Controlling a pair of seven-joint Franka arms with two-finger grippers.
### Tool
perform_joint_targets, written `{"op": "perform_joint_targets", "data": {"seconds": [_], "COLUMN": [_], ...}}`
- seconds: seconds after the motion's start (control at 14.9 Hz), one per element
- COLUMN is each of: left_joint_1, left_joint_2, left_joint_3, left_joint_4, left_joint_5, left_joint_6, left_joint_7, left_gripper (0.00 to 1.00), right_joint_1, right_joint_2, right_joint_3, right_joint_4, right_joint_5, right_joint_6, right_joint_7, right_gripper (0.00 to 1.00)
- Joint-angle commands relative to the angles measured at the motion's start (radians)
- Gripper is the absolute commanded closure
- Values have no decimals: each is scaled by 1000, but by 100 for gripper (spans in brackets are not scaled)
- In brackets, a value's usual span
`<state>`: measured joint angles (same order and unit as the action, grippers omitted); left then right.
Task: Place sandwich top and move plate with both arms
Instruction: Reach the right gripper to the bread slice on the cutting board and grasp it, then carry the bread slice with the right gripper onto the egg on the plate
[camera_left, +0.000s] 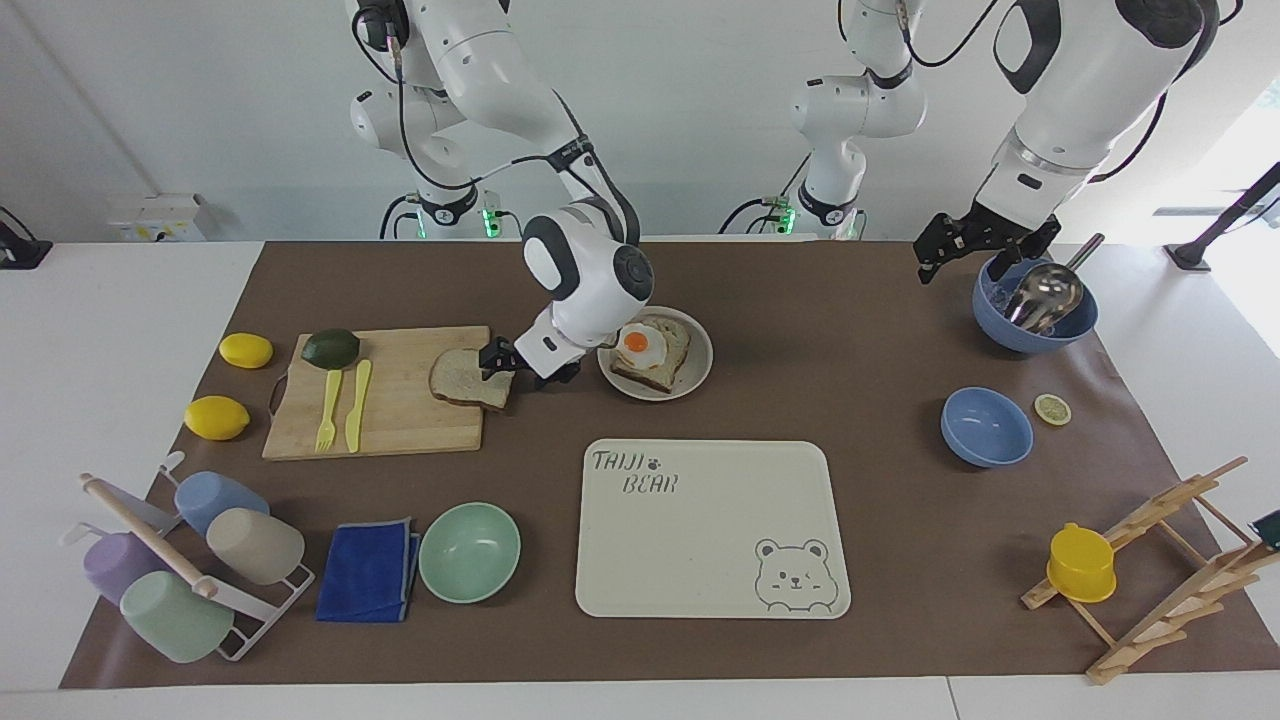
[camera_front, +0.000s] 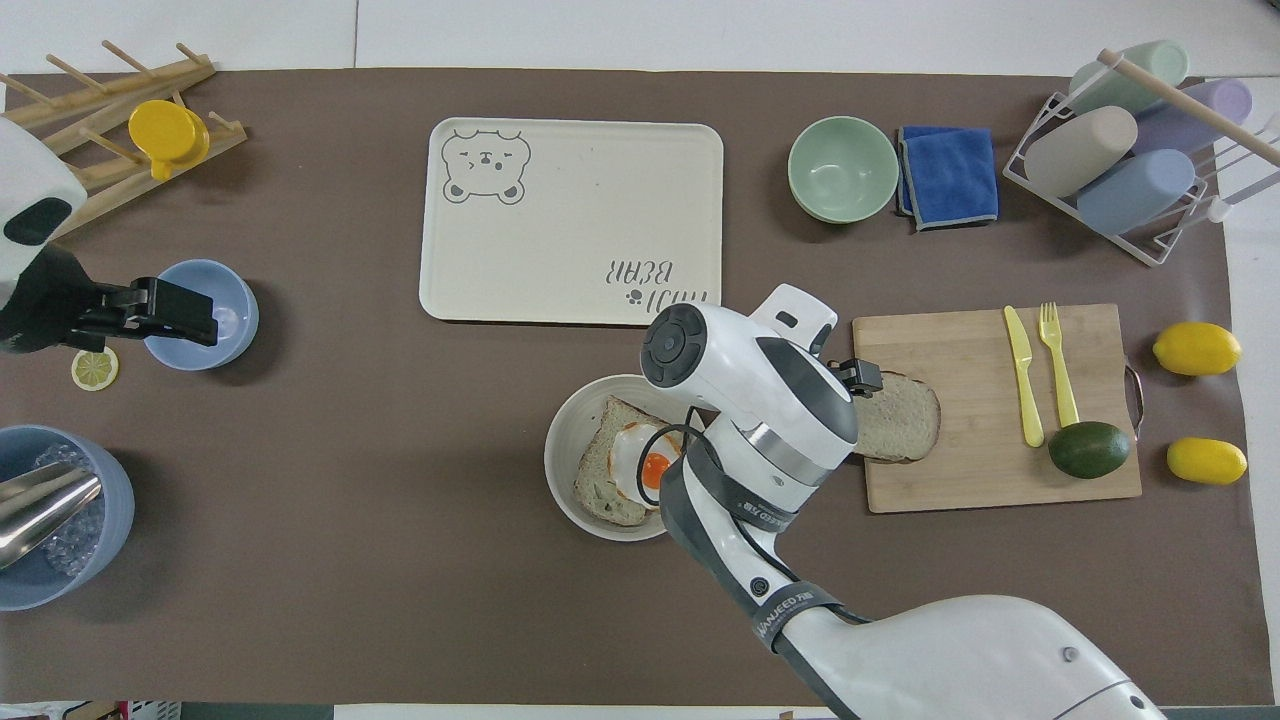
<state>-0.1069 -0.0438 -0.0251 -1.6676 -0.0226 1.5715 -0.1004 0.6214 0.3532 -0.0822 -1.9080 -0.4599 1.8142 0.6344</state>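
**Two arms over the bench, one at the bread**

Widest of all is the bench (camera_left: 840, 330), covered by a brown mat. On it, largest first: the cream bear-printed tray (camera_left: 712, 527), then the wooden cutting board (camera_left: 395, 400) toward the right arm's end. The right arm (camera_left: 585, 280) bends down between board and plate, and its gripper (camera_left: 520, 365) sits low at the edge of the bread slice (camera_left: 462, 378) nearest the plate; its jaws are wide open, not closed on the slice. The left arm (camera_left: 1060, 110) waits, its gripper (camera_left: 975, 245) hanging high up near the small empty blue bowl; its jaws are wide open too.

The plate (camera_left: 700, 345) is round, shallow and beige-grey, lying nearer the robots than the tray. It carries a slice topped with a fried egg (camera_left: 640, 345).

The bread slice is plain, light brown and roughly square with a darker crust. It lies flat on the board's corner nearest the plate, overhanging the board's edge slightly in the overhead view (camera_front: 900, 415).
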Motion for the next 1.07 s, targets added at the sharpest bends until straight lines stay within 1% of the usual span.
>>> {"op": "perform_joint_targets", "data": {"seconds": [0.0, 0.13, 0.2, 0.54, 0.6, 0.8, 0.87, 1.01], "left_joint_1": [15, 15, 15, 15, 15, 15, 15, 15], "left_joint_2": [-22, -22, -22, -22, -22, -22, -22, -22], "left_joint_3": [-9, -9, -9, -9, -9, -9, -9, -9], "left_joint_4": [-17, -17, -17, -17, -17, -17, -18, -17], "left_joint_5": [7, 7, 7, 7, 7, 7, 7, 6], "left_joint_6": [-5, -7, -7, -7, -5, -7, -7, -7], "left_joint_7": [7, 7, 7, 7, 7, 7, 7, 7], "left_gripper": [0, 0, 0, 0, 0, 0, 0, 0], "right_joint_1": [-6, -6, -6, -11, -15, -15, -12, -9], "right_joint_2": [-63, -78, -80, -80, -80, -80, -82, -80], "right_joint_3": [9, 9, 9, 9, 9, 9, 9, 10], "right_joint_4": [-107, -164, -173, -174, -174, -172, -172, -158], "right_joint_5": [-69, -91, -97, -105, -123, -134, -134, -134], "right_joint_6": [42, 80, 88, 88, 83, 66, 65, 41], "right_joint_7": [51, 94, 103, 102, 88, 53, 51, 50], "right_gripper": [0, 0, 0, 0, 16, 92, 100, 100]}}
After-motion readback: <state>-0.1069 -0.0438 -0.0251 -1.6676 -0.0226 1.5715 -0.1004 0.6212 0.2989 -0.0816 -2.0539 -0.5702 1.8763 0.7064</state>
